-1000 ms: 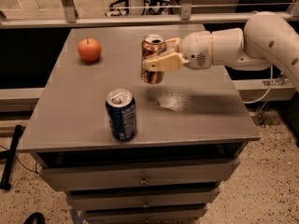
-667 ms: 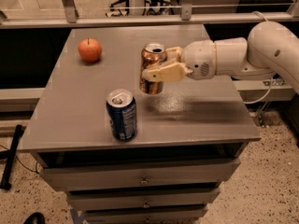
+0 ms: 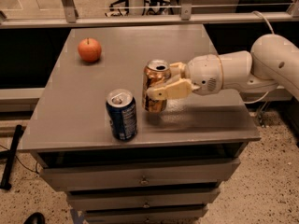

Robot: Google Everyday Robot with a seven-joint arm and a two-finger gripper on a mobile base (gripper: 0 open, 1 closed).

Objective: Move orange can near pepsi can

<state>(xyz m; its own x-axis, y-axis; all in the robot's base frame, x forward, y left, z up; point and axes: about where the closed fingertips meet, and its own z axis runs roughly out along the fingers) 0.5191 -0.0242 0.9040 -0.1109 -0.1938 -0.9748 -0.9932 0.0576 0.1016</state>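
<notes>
Nearly there: the gripper [image 3: 160, 82], pinching the orange can [image 3: 153, 76], holds it upright just beside the pepsi can [image 3: 122, 115]; only setting it down and letting go remain.

1. The end effector [image 3: 162, 82], clamped on the orange can [image 3: 152, 78], has carried it from mid-desk toward the near edge of the desk [image 3: 70, 106].
2. The gap to the pepsi can [image 3: 121, 115] has shrunk: the orange can now stands just right of it and slightly farther back, the two still apart.
3. The can has come down, its base now close over the desk top.
4. The white arm [image 3: 233, 69] has followed, reaching in lower and nearer from the right.
</notes>
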